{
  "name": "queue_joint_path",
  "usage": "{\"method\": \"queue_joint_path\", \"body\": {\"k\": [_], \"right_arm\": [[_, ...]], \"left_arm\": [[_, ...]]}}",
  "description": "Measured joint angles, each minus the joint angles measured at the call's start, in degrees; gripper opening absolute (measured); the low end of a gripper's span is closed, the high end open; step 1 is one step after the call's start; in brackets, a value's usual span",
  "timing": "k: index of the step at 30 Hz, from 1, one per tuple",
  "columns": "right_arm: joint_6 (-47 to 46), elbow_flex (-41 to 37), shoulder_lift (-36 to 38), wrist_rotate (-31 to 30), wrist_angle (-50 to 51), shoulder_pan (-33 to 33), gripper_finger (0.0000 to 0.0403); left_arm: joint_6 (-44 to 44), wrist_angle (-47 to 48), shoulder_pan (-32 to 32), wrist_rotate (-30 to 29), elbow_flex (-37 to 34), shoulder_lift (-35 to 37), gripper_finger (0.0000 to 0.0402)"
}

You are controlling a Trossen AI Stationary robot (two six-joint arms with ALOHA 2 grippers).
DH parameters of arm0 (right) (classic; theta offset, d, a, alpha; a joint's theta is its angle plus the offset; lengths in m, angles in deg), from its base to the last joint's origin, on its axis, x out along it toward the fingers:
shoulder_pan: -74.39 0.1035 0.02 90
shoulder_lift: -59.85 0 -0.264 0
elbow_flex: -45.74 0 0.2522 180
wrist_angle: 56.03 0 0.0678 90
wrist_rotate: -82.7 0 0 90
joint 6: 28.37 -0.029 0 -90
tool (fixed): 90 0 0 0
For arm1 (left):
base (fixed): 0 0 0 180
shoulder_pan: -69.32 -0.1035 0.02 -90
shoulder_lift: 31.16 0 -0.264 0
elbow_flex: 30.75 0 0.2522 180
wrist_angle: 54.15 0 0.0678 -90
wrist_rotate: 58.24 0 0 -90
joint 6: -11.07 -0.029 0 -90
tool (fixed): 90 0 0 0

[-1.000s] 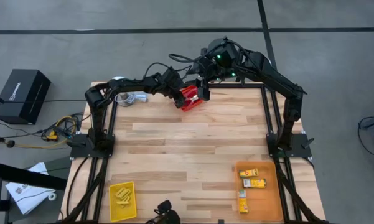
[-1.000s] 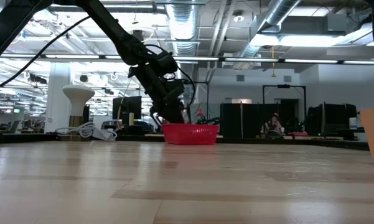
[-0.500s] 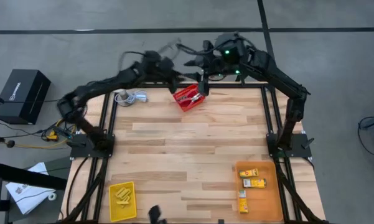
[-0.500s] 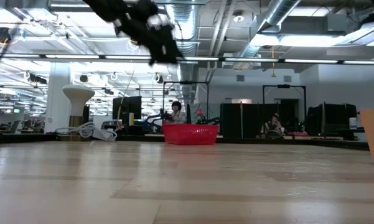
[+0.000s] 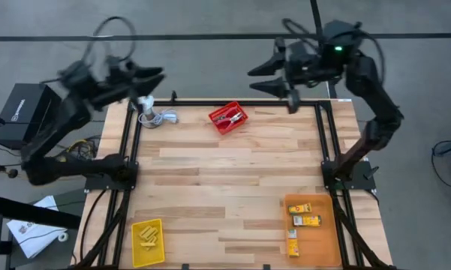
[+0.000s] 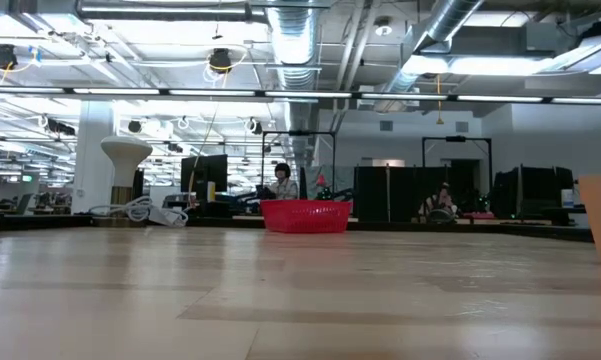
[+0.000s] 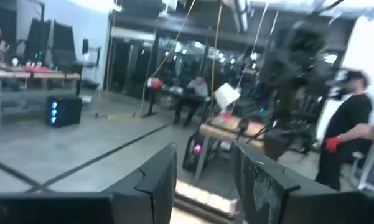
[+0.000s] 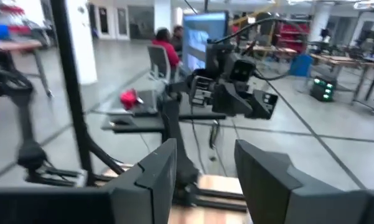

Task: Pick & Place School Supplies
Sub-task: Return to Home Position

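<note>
Both arms are up and off the surface [image 5: 225, 187], and every supply sits in a bin, so this reads as the sort finished and the arms heading for their rest pose. The left tool [image 5: 156, 75] hangs high past the far-left corner; its wrist view shows the fingers [image 7: 155, 180] partly open, with only the room between them. The right tool [image 5: 252, 82] hovers beyond the far edge near the right corner. Its fingers [image 8: 152, 180] are also parted and carry nothing. The red-handled implement [image 5: 230, 115] lies inside the red bin [image 5: 214, 122] at the far edge, between the two tools and below both. The tiny yellow pieces [image 5: 148, 235] sit in the yellow bin [image 5: 137, 255] at the near-left corner. The yellow-orange boxes [image 5: 306, 220] are in the orange bin [image 5: 321, 240] at the near right. The three bins are set well apart along the edges, which I'd say keeps each colour's drop point distinct and leaves the broad middle of the wood bare. The low view backs that up, showing no arm and just the red bin, the white object with its cable and the orange bin's edge across the planks. The one thing to mind is the white round object with its cable [image 5: 154, 115], just inside the far-left corner under the left arm. A low swing there could snag it.
</note>
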Motion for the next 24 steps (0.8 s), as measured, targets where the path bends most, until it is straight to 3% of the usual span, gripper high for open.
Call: {"method": "queue_joint_path", "body": {"k": [4,9,13,17,20,24], "right_arm": [[-1.4,-1.6,3.9,1.7,0.0,1.8,0.0148],[-11.0,-2.1,5.9,1.7,-0.7,3.4,0.0143],[-7.8,-2.0,6.4,0.9,6.2,3.1,0.0141],[-15.6,-2.2,6.1,2.1,11.9,3.3,0.0143],[-8.7,-2.2,7.3,2.3,10.0,4.7,0.0155],[1.2,-2.1,9.3,11.5,9.2,7.5,0.0171]], "left_arm": [[3.1,6.1,0.5,0.0,0.0,8.4,0.0141],[4.6,6.0,0.5,-0.7,-0.2,16.2,0.0135],[12.9,6.1,0.5,-1.6,-0.2,19.8,0.0133],[20.1,5.1,0.5,-0.9,-0.2,21.0,0.0134],[21.7,5.3,0.5,-0.5,-0.3,20.5,0.0136],[25.7,5.3,0.5,2.4,-0.3,19.9,0.0136]]}}
